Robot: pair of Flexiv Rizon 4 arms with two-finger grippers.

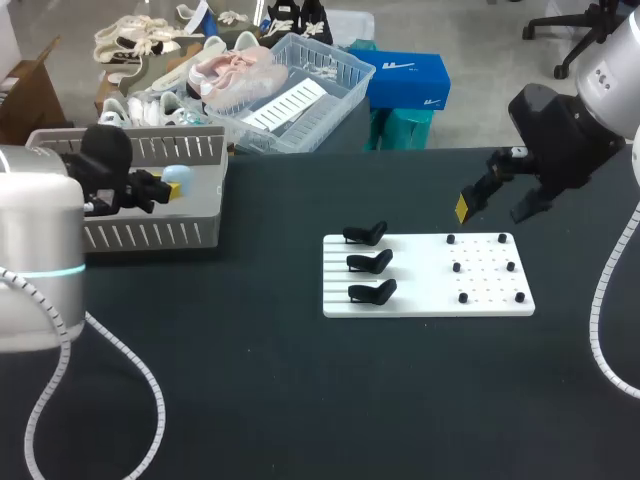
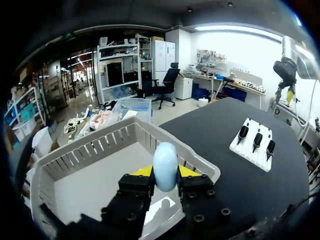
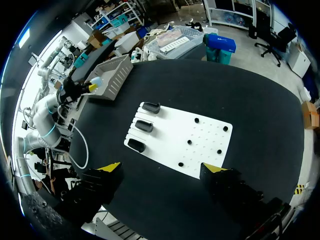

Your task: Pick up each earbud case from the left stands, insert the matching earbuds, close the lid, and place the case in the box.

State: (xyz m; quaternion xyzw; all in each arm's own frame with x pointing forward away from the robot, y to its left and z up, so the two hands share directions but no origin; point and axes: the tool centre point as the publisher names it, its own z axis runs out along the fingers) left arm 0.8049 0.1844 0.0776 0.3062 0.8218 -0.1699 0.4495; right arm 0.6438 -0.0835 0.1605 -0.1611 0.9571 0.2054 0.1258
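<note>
My left gripper [image 2: 165, 174] is opening around a pale blue, closed earbud case [image 2: 165, 167], which is upright over the near wall of the grey slatted box [image 2: 100, 145]. From the head view, the case [image 1: 175, 180] hangs above the box [image 1: 150, 235] at the table's left. Three black stands [image 1: 370, 262] line the left side of the white board [image 1: 430, 295], and I see no case on them. My right gripper [image 1: 497, 205] hovers open and empty above the board's far right corner; its wrist view looks down on the board [image 3: 170, 135].
Several small black pegs [image 1: 485, 268] stick up from the board's right half. A white cable [image 1: 110, 345] from my left arm loops over the near-left table. Dark tabletop lies bare in front of the board and between board and box.
</note>
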